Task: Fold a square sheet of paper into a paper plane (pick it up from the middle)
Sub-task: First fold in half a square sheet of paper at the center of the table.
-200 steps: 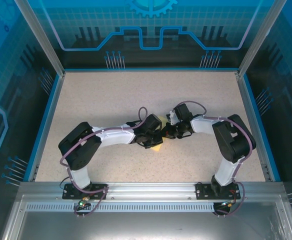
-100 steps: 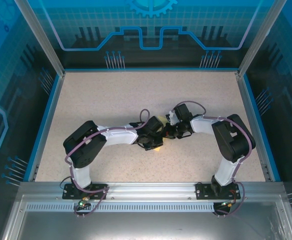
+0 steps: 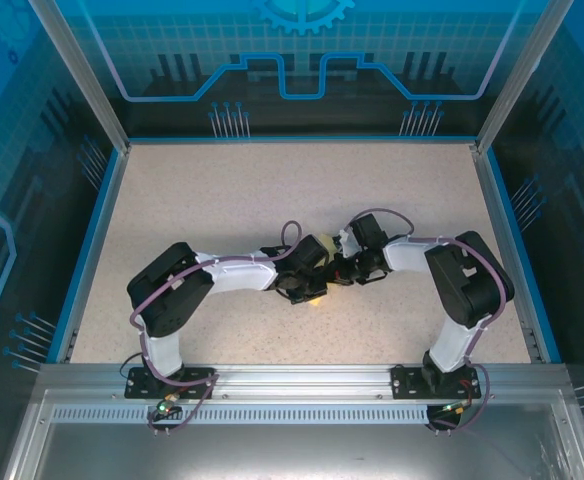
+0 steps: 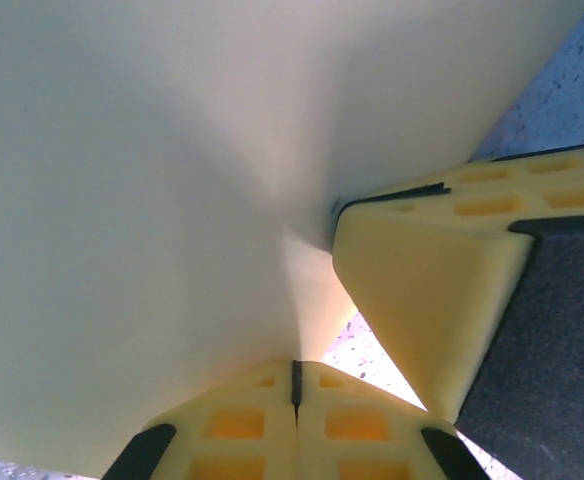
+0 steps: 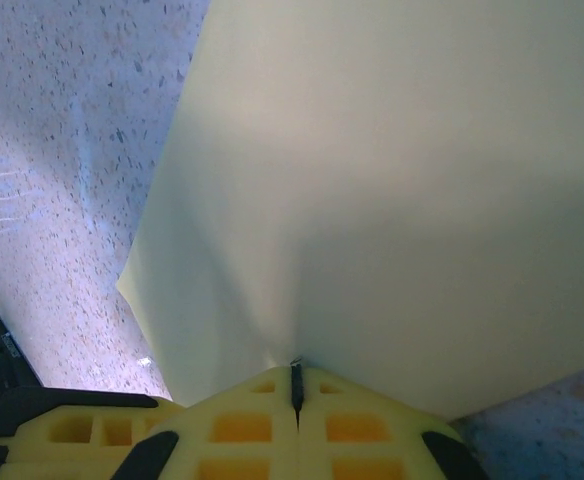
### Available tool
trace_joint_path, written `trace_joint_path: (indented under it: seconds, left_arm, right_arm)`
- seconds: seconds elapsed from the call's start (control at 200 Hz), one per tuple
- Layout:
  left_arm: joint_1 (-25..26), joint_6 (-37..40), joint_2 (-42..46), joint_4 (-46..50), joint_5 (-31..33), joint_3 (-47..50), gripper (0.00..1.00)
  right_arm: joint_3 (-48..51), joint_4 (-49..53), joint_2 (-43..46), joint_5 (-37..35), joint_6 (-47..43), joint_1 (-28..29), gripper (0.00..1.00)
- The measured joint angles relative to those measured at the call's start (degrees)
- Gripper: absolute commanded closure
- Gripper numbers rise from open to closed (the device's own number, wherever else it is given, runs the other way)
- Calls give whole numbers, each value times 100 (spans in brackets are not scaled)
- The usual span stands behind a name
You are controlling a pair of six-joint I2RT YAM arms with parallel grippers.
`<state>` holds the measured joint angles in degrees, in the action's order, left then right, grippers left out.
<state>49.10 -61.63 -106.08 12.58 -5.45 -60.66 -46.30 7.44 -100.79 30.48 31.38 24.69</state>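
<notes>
1. Left gripper (image 4: 294, 380): jaws closed, pinching the sheet of paper (image 4: 152, 200), which spreads away ahead of its fingertips.
2. Right gripper (image 5: 294, 380): jaws closed on the same sheet, just beside the left one.
3. Paper lies mid-table (image 3: 222, 190) between both arms, equally near each.

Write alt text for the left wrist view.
Pale yellow paper, large in frame, is pinched at bottom centre by the left gripper, jaws shut. The right gripper sits at the right, its tip on the paper; speckled table shows at upper right.
</notes>
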Motion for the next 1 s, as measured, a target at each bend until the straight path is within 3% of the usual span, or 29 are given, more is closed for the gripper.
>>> trace_joint_path:
  seconds: [0.49, 1.0]
  left_arm:
    - [4, 0, 0, 59, 7, 0, 100]
    - [15, -2, 0, 90, 4, 7, 100]
  right_arm:
    - [181, -50, 426, 155, -17, 0, 100]
    - [251, -48, 129, 164, -39, 0, 100]
